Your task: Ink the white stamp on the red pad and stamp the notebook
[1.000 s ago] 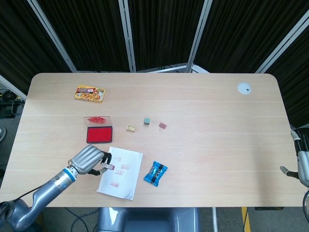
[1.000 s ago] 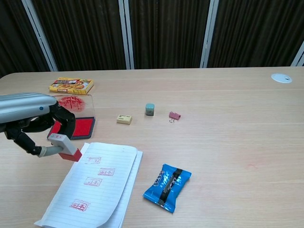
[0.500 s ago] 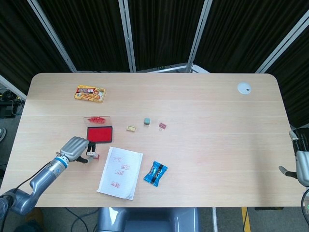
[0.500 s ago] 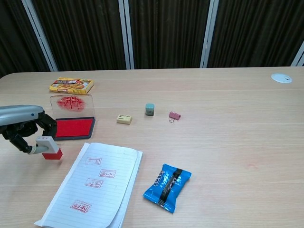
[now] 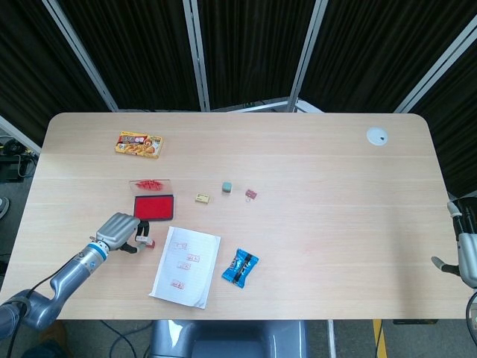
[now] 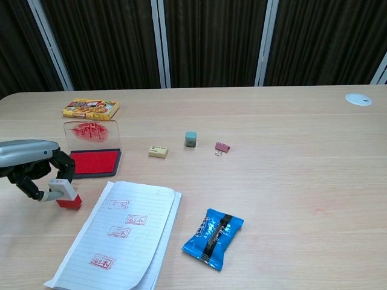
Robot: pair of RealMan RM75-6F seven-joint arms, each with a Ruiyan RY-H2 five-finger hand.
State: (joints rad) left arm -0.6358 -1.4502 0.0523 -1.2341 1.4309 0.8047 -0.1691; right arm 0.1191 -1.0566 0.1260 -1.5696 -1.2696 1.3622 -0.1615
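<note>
The white stamp (image 6: 65, 193) with its red base stands on the table just left of the notebook (image 6: 121, 235), in front of the red pad (image 6: 94, 162). My left hand (image 6: 30, 166) holds the stamp from the left, its fingers curled over and beside it. In the head view the left hand (image 5: 118, 230) and the stamp (image 5: 146, 240) lie between the red pad (image 5: 153, 206) and the notebook (image 5: 186, 267). The open notebook page carries several red prints. My right hand (image 5: 466, 257) shows only partly at the right edge, off the table.
The pad's clear lid (image 6: 91, 130) stands up behind it. A snack box (image 6: 91, 109) lies at the back left. A yellow eraser (image 6: 158, 151), a green cube (image 6: 191, 139) and a pink clip (image 6: 222, 147) sit mid-table. A blue packet (image 6: 213, 237) lies right of the notebook.
My left hand moved the stamp left off the notebook's upper corner and down onto the table beside it. The right hand has not moved.
</note>
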